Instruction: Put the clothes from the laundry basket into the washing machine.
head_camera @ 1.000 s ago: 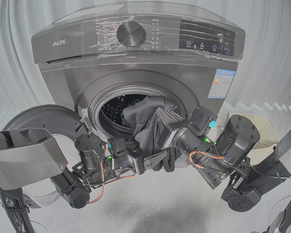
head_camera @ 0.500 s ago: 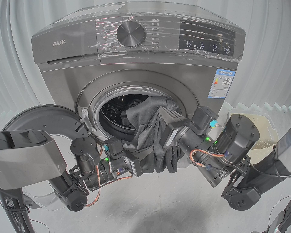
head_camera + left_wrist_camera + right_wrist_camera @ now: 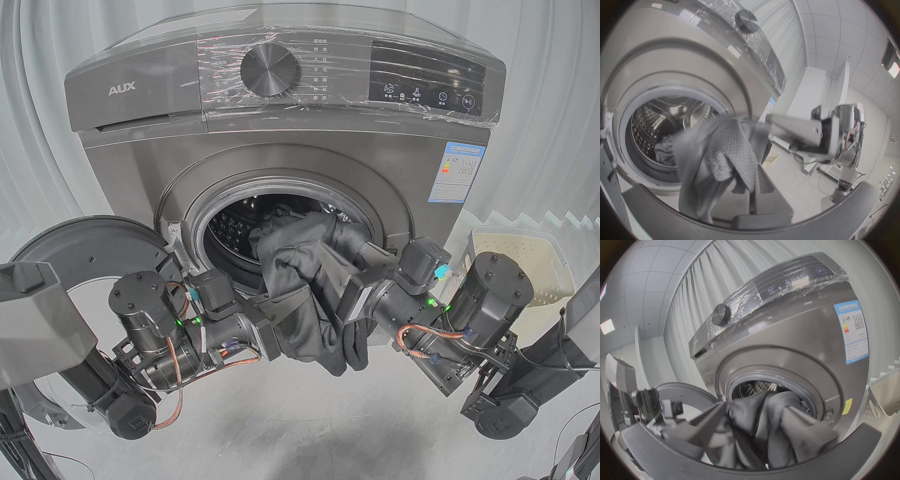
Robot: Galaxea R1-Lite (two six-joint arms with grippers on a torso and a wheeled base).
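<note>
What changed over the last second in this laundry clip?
The left gripper rose from below the hanging dark garment and now grips it at the drum opening. The right gripper, letting go of the garment, dipped slightly, and the fabric came down with it. The washing machine, open door and laundry basket stayed put.

Floor (image 3: pixel 312 419) bears washing machine (image 3: pixel 144 162) (and laundry basket (image 3: pixel 545 262)).

Grey clothes (image 3: pixel 731 156) over tool (image 3: pixel 753 191), washing machine (image 3: pixel 693 53) open
</note>
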